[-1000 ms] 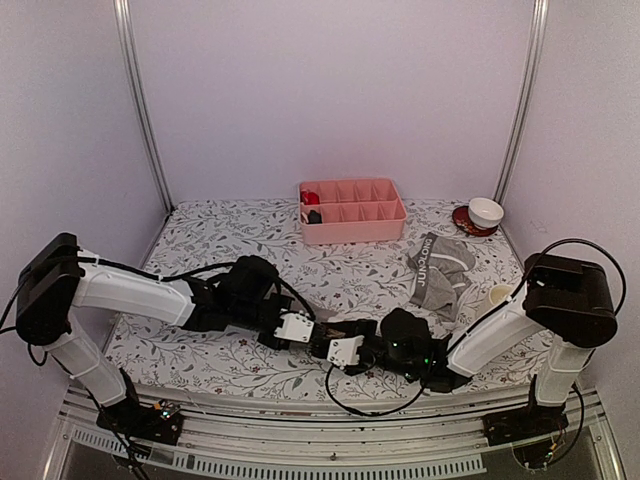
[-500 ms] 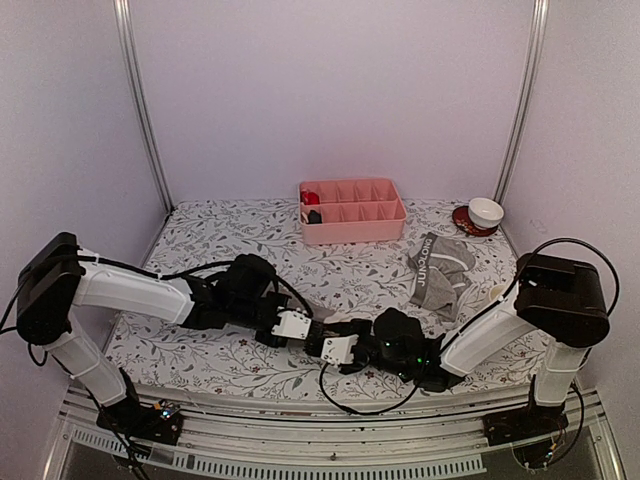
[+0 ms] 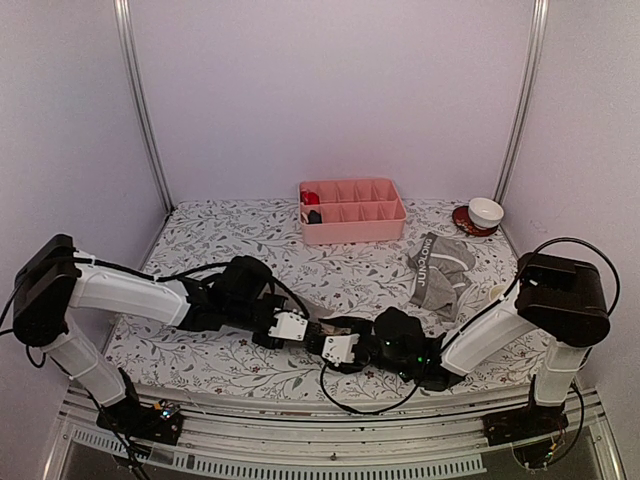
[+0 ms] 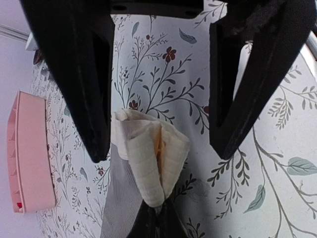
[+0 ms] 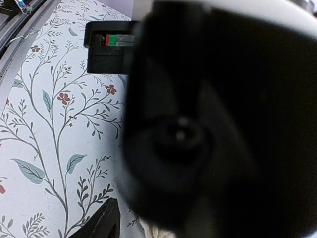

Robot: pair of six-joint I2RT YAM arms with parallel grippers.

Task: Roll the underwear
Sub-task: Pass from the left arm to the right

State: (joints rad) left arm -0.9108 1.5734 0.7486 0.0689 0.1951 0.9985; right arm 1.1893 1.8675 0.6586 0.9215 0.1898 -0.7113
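Note:
The grey briefs (image 4: 121,198) lie near the table's front, between my two arms. Their pale waistband (image 4: 143,153) is bunched into a fold, and my left gripper (image 4: 153,218) is shut on its near end. My right gripper (image 4: 161,157) faces it, open, with one black finger on each side of the fold and neither touching it. From above, the left gripper (image 3: 312,330) and right gripper (image 3: 325,340) meet tip to tip and hide most of the briefs. The grey boxer-briefs (image 3: 442,268), with a dark lettered waistband, lie crumpled at the right. A dark blur blocks most of the right wrist view.
A pink divided tray (image 3: 352,210) stands at the back centre and shows at the left edge of the left wrist view (image 4: 27,153). A white bowl on a red saucer (image 3: 485,212) sits at the back right. A pale cup (image 3: 498,296) stands by the right arm.
My right gripper has stayed beside the left gripper, shifting slightly, and its fingers have spread wider. The left gripper has stayed shut on the waistband, shifting slightly.

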